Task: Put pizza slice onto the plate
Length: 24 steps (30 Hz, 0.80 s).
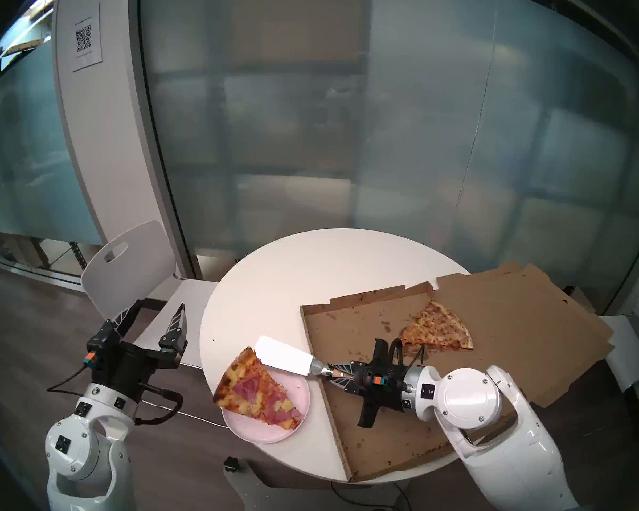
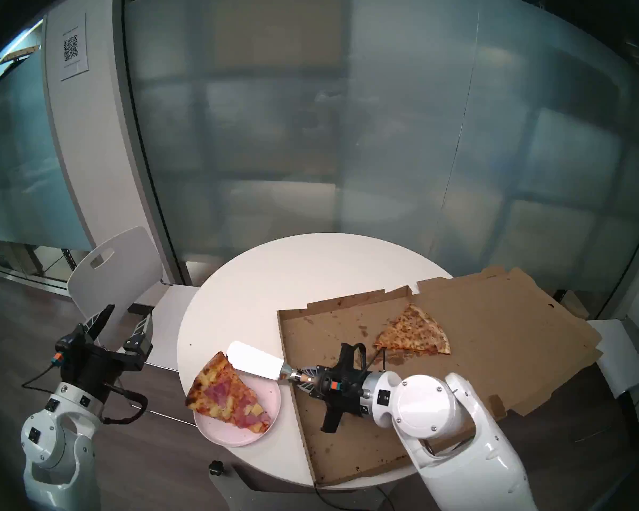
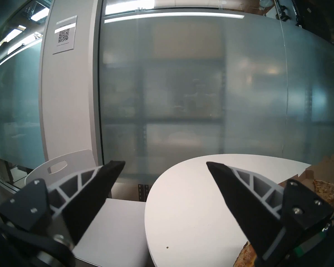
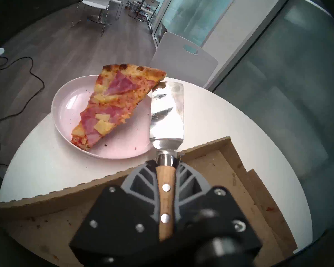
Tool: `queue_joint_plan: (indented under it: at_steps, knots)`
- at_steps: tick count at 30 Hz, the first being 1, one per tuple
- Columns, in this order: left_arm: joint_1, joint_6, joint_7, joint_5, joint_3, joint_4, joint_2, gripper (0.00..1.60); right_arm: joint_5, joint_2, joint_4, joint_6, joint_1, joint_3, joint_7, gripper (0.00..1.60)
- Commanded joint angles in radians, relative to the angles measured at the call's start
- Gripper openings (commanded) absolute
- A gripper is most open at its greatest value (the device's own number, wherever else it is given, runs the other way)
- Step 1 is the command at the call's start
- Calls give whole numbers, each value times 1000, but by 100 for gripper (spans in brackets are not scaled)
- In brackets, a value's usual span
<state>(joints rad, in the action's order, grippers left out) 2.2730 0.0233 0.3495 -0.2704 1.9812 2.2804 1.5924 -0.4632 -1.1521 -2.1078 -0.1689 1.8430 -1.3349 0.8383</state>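
On counter [image 1: 292, 270], 7 o'clock: pizza slice [image 1: 257, 386] lies on plate [image 1: 299, 390] | right hand [image 4: 166, 164] clamped on spatula [image 4: 167, 114] | left hand [image 1: 150, 320] spread apart, empty

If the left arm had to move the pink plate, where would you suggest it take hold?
Grip the plate by its bare rim on the near-left edge, where it overhangs the table, coming from the open left gripper. The pizza slice covers the far-left rim, and the spatula crowds the right.
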Motion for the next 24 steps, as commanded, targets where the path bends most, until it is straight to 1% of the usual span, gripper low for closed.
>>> queue_joint_plan:
  at_steps: [1, 6, 10, 11, 12, 14, 17, 20, 21, 22, 23, 24]
  knots:
    - [2, 12, 4, -1, 0, 29, 2, 160, -1, -21, -30, 7, 3, -11, -38, 0]
    - [4, 12, 7, 1, -2, 32, 5, 160, 10, -19, -34, 12, 19, -38, -53, 0]
    - [5, 14, 10, 3, -9, 35, 8, 160, 39, -15, -52, 3, 43, -75, -47, 0]
    - [5, 14, 10, 3, -9, 35, 8, 160, 39, -15, -52, 3, 43, -75, -47, 0]
    - [6, 11, 12, 4, -16, 44, 9, 160, 72, -17, -63, -9, 60, -105, -35, 0]
    - [8, 7, 14, 5, -23, 54, 10, 160, 100, -16, -80, -25, 77, -135, -22, 0]
    - [7, 7, 19, 9, -38, 55, 8, 160, 170, -30, -104, -45, 111, -191, -6, 0]
    - [7, 5, 22, 16, -54, 59, 8, 160, 216, -21, -136, -62, 148, -237, 23, 0]
    - [7, 5, 22, 16, -54, 59, 8, 160, 216, -21, -136, -62, 148, -237, 23, 0]
    - [8, 5, 25, 21, -65, 60, 8, 160, 258, -19, -156, -83, 175, -273, 50, 0]
    - [8, 5, 28, 25, -73, 60, 7, 160, 275, -23, -165, -90, 192, -294, 54, 0]
    - [8, 5, 28, 25, -73, 60, 7, 160, 275, -23, -165, -90, 192, -294, 54, 0]
